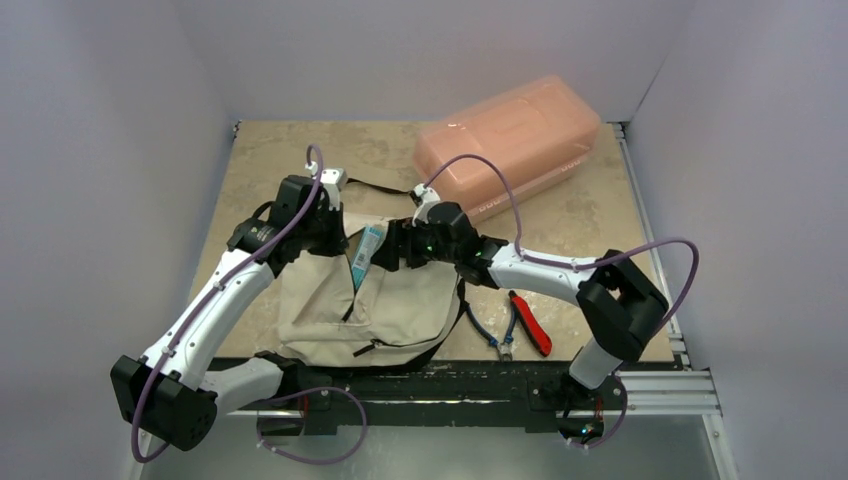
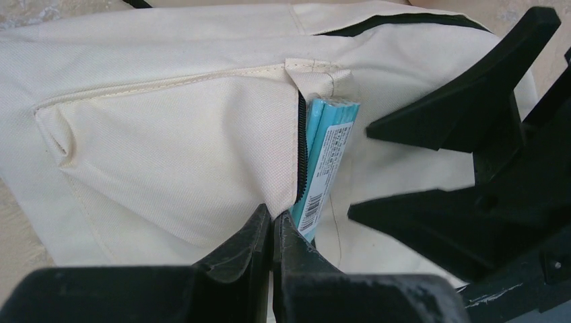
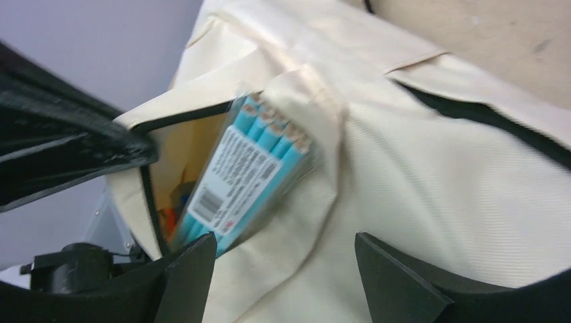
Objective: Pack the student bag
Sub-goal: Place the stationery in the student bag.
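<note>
Student bag [image 1: 390, 310] lies flat on the desk [image 1: 590, 220], near edge, between the two arms. Cream fabric, black straps, one black-zipped opening gaping at its upper left side. I cannot tell which compartment this opening belongs to.

Left pincer [image 2: 273, 222]: fingers closed almost together, pinching the cream fabric at the lip of the opening, just beside the zip.

Pack of teal pencils [image 3: 252, 178]: clear wrap, white barcode label. It stands tilted in the opening, lower end inside the bag, upper end sticking out. Something orange shows deeper inside, too blurred to identify.

Right pincer [image 3: 286, 245]: fingers spread wide, both to the right of the pack, gripping nothing. One finger tip is just beside the pack; contact cannot be judged.

Elsewhere on the desk: translucent pink box [image 1: 510, 135] at the far side, lid on; red-handled pliers [image 1: 532, 325] and blue-handled pliers [image 1: 487, 330] right of the bag.
</note>
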Controlling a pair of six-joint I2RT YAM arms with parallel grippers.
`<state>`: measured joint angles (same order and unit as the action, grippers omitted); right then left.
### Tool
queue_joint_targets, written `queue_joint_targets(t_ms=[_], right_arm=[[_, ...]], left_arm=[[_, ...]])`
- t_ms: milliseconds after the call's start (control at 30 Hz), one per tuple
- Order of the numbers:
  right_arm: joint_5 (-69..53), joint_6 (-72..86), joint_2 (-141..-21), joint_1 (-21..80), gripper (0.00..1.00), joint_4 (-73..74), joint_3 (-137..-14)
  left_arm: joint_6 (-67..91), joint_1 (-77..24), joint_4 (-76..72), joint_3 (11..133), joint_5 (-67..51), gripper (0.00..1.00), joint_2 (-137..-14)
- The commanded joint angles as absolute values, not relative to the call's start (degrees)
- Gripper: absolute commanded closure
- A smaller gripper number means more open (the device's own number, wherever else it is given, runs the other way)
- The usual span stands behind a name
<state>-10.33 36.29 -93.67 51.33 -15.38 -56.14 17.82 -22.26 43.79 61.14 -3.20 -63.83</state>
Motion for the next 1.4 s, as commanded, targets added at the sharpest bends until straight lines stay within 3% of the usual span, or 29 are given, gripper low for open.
queue_joint_targets(t_ms=[0,267,600,700,867,1067,1233,1367], right_arm=[[-11.4,36.4,-94.0,46.8,0.26,-9.7,-59.4],[-14.8,35.0,-97.6,44.5,0.64,-12.1,-65.6],[-18.4,36.0,-103.7,48.6,0.80,-14.0,-71.3],[-13.7,35.0,-101.9,50.1,0.80,-12.2,-70.8],[-9.7,32.6,-98.8,50.1,0.71,-8.8,-68.6],[-8.6,31.7,-97.2,50.1,0.66,-7.7,-68.3],[-8.6,29.2,-97.5,50.1,0.77,-7.0,-70.6],[-10.2,28.8,-98.7,50.1,0.74,-7.8,-72.0]], left_arm=[[16.6,-21.9,37.1,61.9,-4.5,1.00,-62.4],[16.5,-21.9,36.0,61.6,-6.4,1.00,-62.4],[17.1,-21.9,36.6,64.9,-9.4,1.00,-64.1],[17.1,-21.9,37.0,65.2,-9.3,1.00,-64.3],[17.2,-21.9,37.0,64.8,-8.9,1.00,-64.1],[18.6,-21.9,37.8,66.0,-9.7,1.00,-64.1],[19.5,-22.0,38.9,66.8,-9.6,1.00,-64.5],[19.5,-22.0,39.3,67.0,-9.7,1.00,-64.8]])
